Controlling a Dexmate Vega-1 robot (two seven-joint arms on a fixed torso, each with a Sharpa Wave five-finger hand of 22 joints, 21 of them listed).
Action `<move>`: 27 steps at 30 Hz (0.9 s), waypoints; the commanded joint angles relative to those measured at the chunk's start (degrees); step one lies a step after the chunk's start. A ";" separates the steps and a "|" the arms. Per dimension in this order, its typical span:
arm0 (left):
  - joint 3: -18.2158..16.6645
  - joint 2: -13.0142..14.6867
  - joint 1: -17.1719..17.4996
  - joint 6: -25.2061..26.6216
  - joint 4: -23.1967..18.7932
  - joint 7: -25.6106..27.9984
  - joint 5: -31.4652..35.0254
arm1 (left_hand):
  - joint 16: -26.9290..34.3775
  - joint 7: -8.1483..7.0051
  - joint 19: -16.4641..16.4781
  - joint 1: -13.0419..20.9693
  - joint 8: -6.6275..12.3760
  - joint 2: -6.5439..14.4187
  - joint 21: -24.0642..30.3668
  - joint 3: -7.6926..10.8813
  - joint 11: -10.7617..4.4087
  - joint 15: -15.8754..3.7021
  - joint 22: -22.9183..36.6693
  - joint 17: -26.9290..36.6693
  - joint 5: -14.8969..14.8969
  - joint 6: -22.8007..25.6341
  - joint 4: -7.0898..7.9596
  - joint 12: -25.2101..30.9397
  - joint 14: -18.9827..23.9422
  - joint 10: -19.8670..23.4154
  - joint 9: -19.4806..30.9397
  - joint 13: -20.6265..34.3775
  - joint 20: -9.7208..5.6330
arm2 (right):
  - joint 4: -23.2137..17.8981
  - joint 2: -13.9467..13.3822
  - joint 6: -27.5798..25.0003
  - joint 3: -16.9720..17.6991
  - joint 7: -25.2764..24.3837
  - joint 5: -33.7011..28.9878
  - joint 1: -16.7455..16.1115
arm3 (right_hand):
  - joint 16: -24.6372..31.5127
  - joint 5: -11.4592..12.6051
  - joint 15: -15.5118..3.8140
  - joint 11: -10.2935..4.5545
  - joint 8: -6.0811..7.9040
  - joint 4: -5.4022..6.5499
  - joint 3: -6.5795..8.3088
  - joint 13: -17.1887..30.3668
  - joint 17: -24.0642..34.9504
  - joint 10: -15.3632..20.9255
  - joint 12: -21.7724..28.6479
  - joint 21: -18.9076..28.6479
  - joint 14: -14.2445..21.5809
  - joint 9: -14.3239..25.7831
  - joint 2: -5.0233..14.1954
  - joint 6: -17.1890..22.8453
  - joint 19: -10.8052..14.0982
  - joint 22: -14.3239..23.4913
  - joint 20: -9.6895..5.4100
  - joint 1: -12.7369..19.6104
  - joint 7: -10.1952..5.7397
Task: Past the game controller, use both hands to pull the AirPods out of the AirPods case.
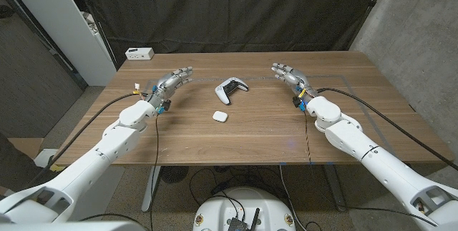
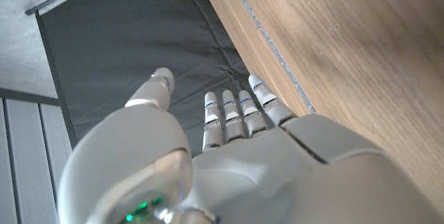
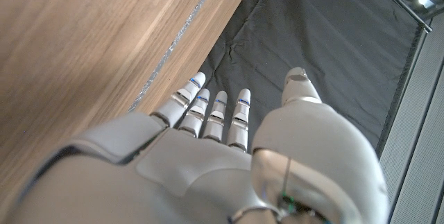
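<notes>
The left hand (image 1: pixel 172 82) hovers over the worktop (image 1: pixel 250 134), fingers spread, holding nothing. The white game controller (image 1: pixel 232 89) lies mid-worktop, the closed AirPods case (image 1: pixel 220 116) just in front of it. The right hand (image 1: pixel 289 76) is likewise spread and empty.

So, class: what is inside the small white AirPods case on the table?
The AirPods case lies closed on the wooden table, nearer than the game controller. Its lid covers the inside, so no AirPods can be seen.
</notes>
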 commanded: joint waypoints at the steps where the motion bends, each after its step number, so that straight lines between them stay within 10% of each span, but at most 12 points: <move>1: 2.22 8.78 1.25 5.39 -6.87 -0.23 8.48 | -0.47 -3.58 -3.42 -0.25 0.80 -5.44 -2.86 -4.33 0.03 0.73 0.22 0.39 4.07 3.09 0.02 -0.54 -5.80 -3.03 0.26 0.73 0.28 | -3.66 -1.17 -2.26 -0.67 -3.30 -3.62 -1.89 | 0.11 -0.03 -2.08 -0.36 -0.16 -0.47 0.13 0.20 0.30 -0.07 0.40 -0.14 -0.14 0.27 -0.39 -0.22 -0.27 0.21 0.08 0.59 0.20; 15: 7.71 14.84 -2.33 12.12 -12.45 -3.96 21.28 | -0.52 -7.88 -6.16 6.14 0.94 -4.80 -4.81 -6.47 0.91 3.39 0.27 0.30 12.11 8.05 -0.50 -1.70 -13.37 -9.09 0.19 0.26 1.61 | -4.13 -1.50 -0.26 0.53 -4.28 -4.41 -3.62 | 0.08 0.18 -2.13 -0.31 -0.29 -0.32 0.05 0.27 0.38 -0.34 0.39 -0.21 -0.64 0.29 -0.47 -0.39 -0.84 0.21 0.25 0.55 -0.21; 27: 11.85 15.01 -6.67 11.59 -12.54 -11.24 27.09 | -0.13 -7.65 -7.37 9.06 1.31 -3.98 -5.05 -7.55 0.92 4.36 0.28 0.19 15.14 9.80 -0.13 -1.60 -15.37 -10.93 0.78 -0.25 2.34 | -4.85 -1.37 2.01 1.49 -5.75 -5.24 -5.78 | 0.11 0.28 -2.15 -0.18 -0.33 0.13 -0.05 0.33 0.54 -0.48 0.42 -0.24 -1.14 0.30 -0.16 -0.36 -1.28 0.22 0.48 0.07 0.25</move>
